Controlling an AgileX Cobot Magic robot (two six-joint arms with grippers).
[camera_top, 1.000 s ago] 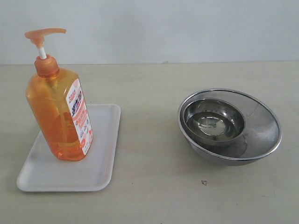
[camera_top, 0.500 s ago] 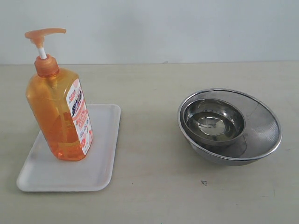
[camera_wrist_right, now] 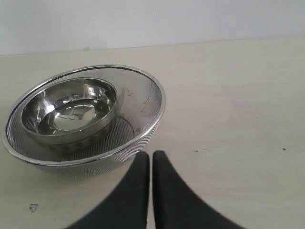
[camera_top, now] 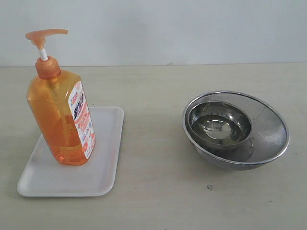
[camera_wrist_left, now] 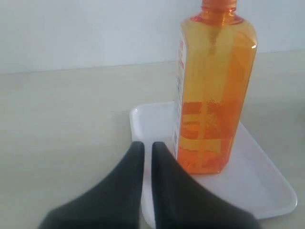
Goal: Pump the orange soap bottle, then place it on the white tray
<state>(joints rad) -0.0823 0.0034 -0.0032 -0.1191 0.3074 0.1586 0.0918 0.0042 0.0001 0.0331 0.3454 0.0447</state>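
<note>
Nothing has shifted since a second ago: the orange soap bottle (camera_top: 60,120) stands upright on the white tray (camera_top: 103,167), at 9 o'clock from the steel bowls (camera_top: 235,129). The left gripper (camera_wrist_left: 147,148) and right gripper (camera_wrist_right: 151,157) are fully closed, holding nothing

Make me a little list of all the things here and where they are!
bottle: orange soap bottle, standing upright on the white tray
pump head: up, nothing pressing it
bowls: small steel bowl sitting inside the big mesh bowl, on the table beside the tray
left gripper: shut, holding nothing
right gripper: shut, holding nothing
</note>
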